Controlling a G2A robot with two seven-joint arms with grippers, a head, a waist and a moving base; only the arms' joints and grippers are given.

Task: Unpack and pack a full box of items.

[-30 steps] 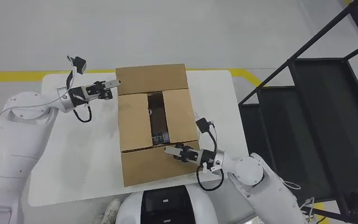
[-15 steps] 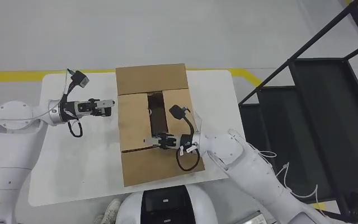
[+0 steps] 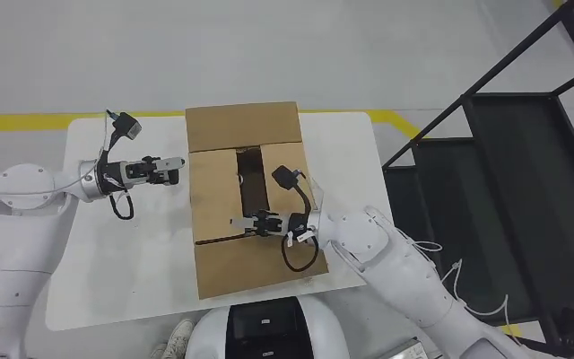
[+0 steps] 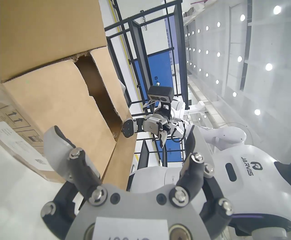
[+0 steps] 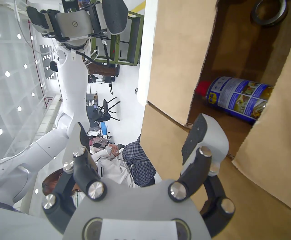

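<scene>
1. Near zone. The cardboard box (image 3: 247,126) stands on the white table (image 3: 134,269). Its near outer flap is folded out towards the robot. The right gripper (image 3: 240,221) (image 5: 141,127) hangs over the left inner flap, close to that flap's near edge. Its fingers are spread apart and clasp nothing.

2. Contents. A spray can (image 5: 236,100) lies on its side on the box floor, below the near end of the gap between the two inner flaps. Its long axis crosses the gap, and the red cap points towards the left inner flap. The other end is hidden under the right inner flap. The wrap is blue with yellow panels and carries print. A black ring (image 5: 254,12) lies deeper in the box and is cut off at the frame edge. The inner flaps cover the rest of the interior.

3. Middle zone. The gap runs from near to far. The left gripper (image 3: 182,164) (image 4: 122,136) hangs just beside the box's left wall, not touching it, with its fingers apart and nothing between them. That wall bears a white printed label (image 4: 13,138) and upright-arrow symbols, both partly cut off.

4. Far zone. The far outer flap is folded outwards.
</scene>
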